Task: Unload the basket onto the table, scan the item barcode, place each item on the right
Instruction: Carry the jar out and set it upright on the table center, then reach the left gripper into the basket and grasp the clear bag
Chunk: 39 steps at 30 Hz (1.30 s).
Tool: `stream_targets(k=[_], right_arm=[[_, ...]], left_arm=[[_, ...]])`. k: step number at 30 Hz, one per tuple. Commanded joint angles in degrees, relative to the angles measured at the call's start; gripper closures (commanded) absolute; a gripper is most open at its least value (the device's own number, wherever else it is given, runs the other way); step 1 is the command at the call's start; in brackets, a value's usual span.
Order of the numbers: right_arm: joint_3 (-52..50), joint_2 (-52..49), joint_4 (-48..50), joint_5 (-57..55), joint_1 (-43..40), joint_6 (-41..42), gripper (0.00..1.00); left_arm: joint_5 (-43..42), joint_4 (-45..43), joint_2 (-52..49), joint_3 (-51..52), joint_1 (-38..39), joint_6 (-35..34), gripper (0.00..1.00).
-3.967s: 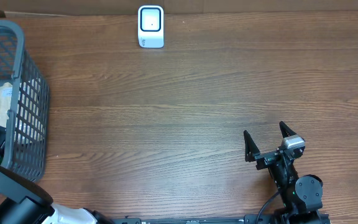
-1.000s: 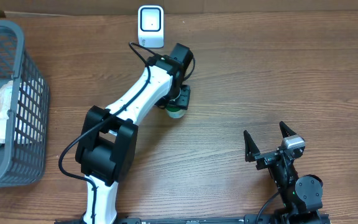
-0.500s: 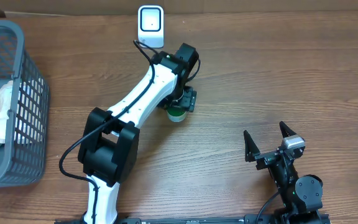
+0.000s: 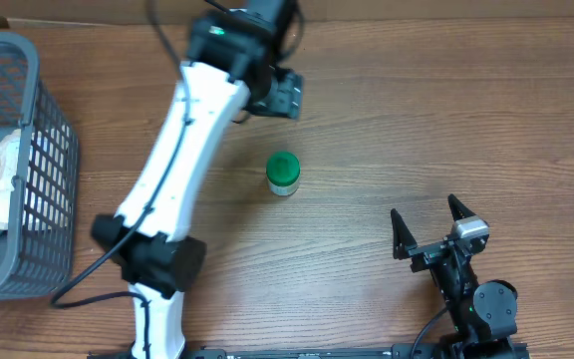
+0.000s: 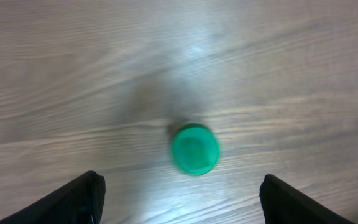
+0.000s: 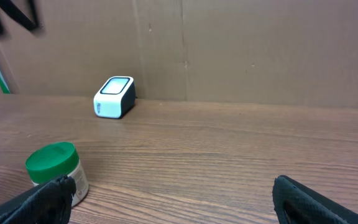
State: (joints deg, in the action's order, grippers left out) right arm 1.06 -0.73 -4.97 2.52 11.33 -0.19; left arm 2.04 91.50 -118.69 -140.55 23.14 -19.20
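Observation:
The item is a small white jar with a green lid, standing upright on the wooden table with nothing touching it. My left gripper hangs open well above and behind it. In the left wrist view the lid lies below and between the spread fingers. At the front right my right gripper rests open and empty. Its wrist view has the jar at the left fingertip and the white barcode scanner by the back wall. In the overhead view my left arm hides the scanner.
A grey plastic basket with several packaged goods stands at the left edge. A brown cardboard wall closes off the back of the table. My raised left arm spans from the front edge to the back.
My left gripper opened and let go of the jar, then rose and swung toward the back. The jar stays standing on the table. The right arm has not moved.

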Motion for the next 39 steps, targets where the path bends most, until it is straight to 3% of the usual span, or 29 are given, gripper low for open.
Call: stream_targets(k=[1,9,15,20,30,35,39], right_arm=[[-0.6,0.6,0.3,-0.5,0.2,0.1,0.00],[-0.6,0.6,0.3,-0.5,0.2,0.1,0.00],[-0.6,0.6,0.3,-0.5,0.2,0.1,0.00],[-0.6,0.6,0.3,-0.5,0.2,0.1,0.00],[-0.6,0.6,0.3,-0.5,0.2,0.1,0.00],[-0.6,0.6,0.3,-0.5,0.2,0.1,0.00],[-0.6,0.6,0.3,-0.5,0.2,0.1,0.00]], left_arm=[[4.8,3.0,7.1,-5.7,-6.6,-1.7,0.18],[5.7,5.3,16.7,-5.9,-32.5,-3.7,0.16],[1.6,5.3,16.1,-4.5,-51.6,-5.5,0.15],[0.8,4.0,14.1,2.8,-63.3,-8.1,0.15],[-2.3,-11.6,13.7,30.7,-72.7,-7.5,0.12],[-5.9,-25.1,13.3,43.7,-72.7,1.6,0.05],[-5.9,-31.5,11.9,49.3,-72.6,2.5,0.04]])
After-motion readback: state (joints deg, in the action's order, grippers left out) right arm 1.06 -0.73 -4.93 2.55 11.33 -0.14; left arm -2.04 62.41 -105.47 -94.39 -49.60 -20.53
